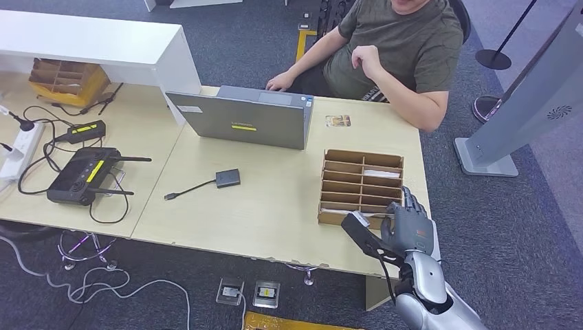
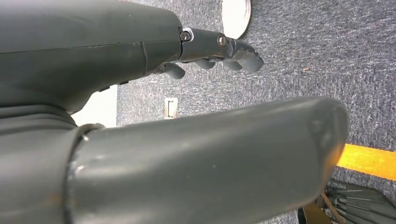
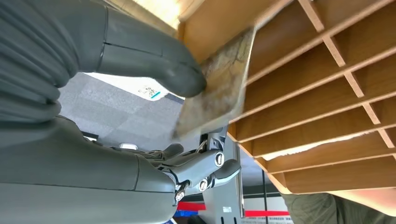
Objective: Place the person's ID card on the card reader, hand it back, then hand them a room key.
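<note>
Light wooden desk (image 1: 275,206) on dark grey carpet; a seated person (image 1: 405,48) is working at a grey laptop (image 1: 240,124) on the far side. Landmark: the wooden slotted card organizer (image 1: 361,182) near the desk's right end.

Right hand (image 1: 405,227) is hovering at the organizer's near edge. In the right wrist view the thumb (image 3: 154,65) is pressing a patterned room key card (image 3: 219,88) against the fingers behind it, a pinch at the card's edge. The card is sitting just at the organizer's nearest slots, partly overlapping the wooden dividers; long axis running roughly along the slot lines, free end pointing into the organizer. Whether it is fully clear of the slot, cannot tell.

A small card (image 1: 337,121) is lying beyond the organizer, by the person, and a card reader (image 1: 227,178) is sitting to the organizer's left. Judgement: ID steps look finished; key handover remains.

Left hand (image 2: 219,51) is hanging over carpet, fingers slightly curled, holding nothing.
</note>
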